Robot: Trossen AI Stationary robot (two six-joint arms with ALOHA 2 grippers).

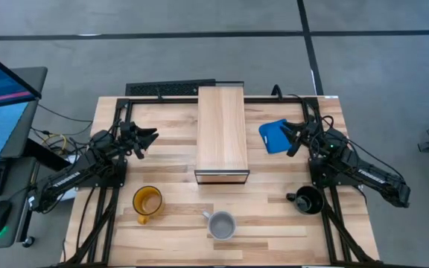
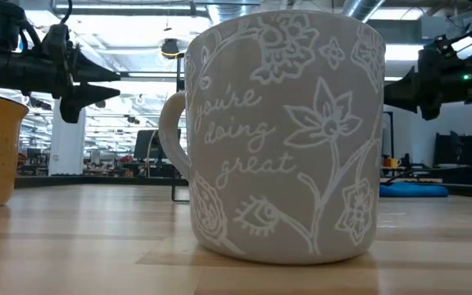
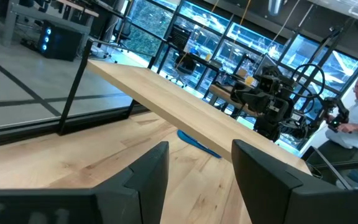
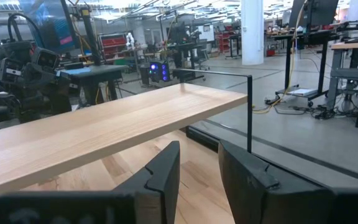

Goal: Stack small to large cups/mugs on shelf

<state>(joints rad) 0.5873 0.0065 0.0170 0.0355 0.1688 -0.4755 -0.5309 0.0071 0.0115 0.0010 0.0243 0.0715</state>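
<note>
Mugs: yellow mug [image 1: 147, 201], grey mug [image 1: 221, 224] and black mug [image 1: 308, 199] are all set on the table [image 1: 170, 160], none on the shelf [image 1: 221, 130].
Jaws: left gripper [image 1: 147, 139] and right gripper [image 1: 293, 138] are held parted, nothing gripped.
Risk: similar mug sizes; nesting could jam or tip.
Surface: slatted wood, blue object [image 1: 274, 136] beside shelf.
Room: open workshop, person seen beyond.

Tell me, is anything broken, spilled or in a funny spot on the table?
Nothing looks broken or spilled. The yellow mug, grey mug and black mug stand upright on the table, none yet on the shelf. A flat blue object lies beside the right claw.
</note>
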